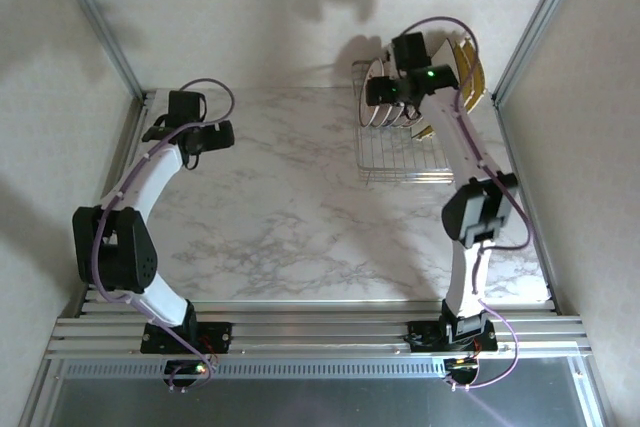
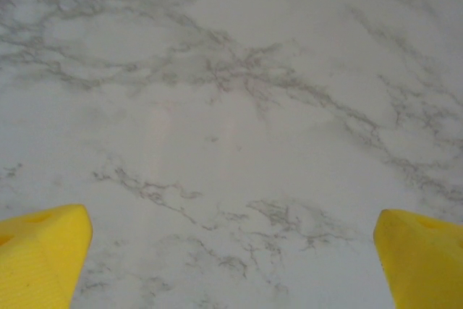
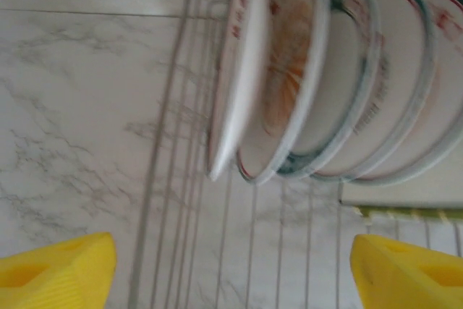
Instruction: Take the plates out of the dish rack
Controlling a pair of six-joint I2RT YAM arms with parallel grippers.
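Observation:
The dish rack [image 1: 405, 147] is a silver wire rack at the far right of the marble table. Several round plates [image 3: 289, 70] with orange centres and dark rims stand on edge in it, side by side. To the right of them in the top view lean yellow plates [image 1: 468, 65]. My right gripper [image 1: 385, 93] hovers above the round plates. In the right wrist view this gripper [image 3: 231, 273] is open, its yellow fingers [image 3: 58, 269] wide apart over the rack wires [image 3: 253, 251], touching nothing. My left gripper [image 1: 215, 134] is open at the far left over bare marble [image 2: 231, 265].
A whitish square plate edge [image 3: 405, 192] lies at the right of the rack, past the round plates. Aluminium frame posts [image 1: 530, 37] stand close to the rack on the right. Marble tabletop [image 1: 290, 207] stretches between the two arms.

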